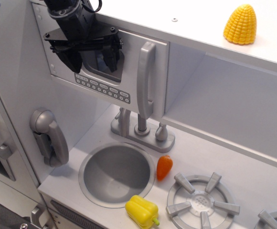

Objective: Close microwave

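The black gripper [91, 56], fingers spread, is hanging in front of the microwave door [110, 64] window. The door is sitting flush with the cabinet, its vertical handle [145, 78] at right.

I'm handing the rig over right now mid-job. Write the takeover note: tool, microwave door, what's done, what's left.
Tool: open, holding nothing, fingers spread in front of the microwave door's window.
Microwave: door looks swung shut, about flush with the cabinet front; vertical handle at its right edge, button row below the window.
Done: closing swing appears finished.
Left: confirm the door is fully seated, give a light press if not, then back the tool away.
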{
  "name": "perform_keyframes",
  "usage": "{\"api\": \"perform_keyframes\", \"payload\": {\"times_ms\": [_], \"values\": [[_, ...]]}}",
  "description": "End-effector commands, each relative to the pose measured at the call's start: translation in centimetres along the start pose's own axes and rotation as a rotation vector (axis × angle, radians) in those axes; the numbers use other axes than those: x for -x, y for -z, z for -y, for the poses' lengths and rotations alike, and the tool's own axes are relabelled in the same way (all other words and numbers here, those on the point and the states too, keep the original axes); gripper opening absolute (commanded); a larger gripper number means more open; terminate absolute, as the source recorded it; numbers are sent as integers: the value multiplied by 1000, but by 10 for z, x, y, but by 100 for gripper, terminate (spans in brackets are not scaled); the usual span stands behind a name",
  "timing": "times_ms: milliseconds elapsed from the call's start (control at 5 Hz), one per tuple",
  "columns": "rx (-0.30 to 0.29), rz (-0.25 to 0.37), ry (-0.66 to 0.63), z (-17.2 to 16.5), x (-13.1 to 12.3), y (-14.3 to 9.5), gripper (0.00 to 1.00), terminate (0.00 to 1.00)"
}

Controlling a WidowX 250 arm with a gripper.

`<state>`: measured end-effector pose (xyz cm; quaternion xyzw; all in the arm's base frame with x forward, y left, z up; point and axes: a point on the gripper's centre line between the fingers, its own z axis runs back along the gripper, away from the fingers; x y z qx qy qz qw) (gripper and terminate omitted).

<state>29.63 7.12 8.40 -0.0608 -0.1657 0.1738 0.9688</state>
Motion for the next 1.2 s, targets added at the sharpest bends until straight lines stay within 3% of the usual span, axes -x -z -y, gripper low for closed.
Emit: {"api": "perform_keyframes", "payload": {"times_ms": [0, 400, 800, 1000], "values": [[-33, -29, 15, -13, -2, -12, 100, 0], [-78, -174, 114, -69, 54, -13, 100, 0], [-71, -193, 144, -87, 68, -12, 100, 0], [-71, -193, 144, -87, 68, -12, 100, 100]]}}
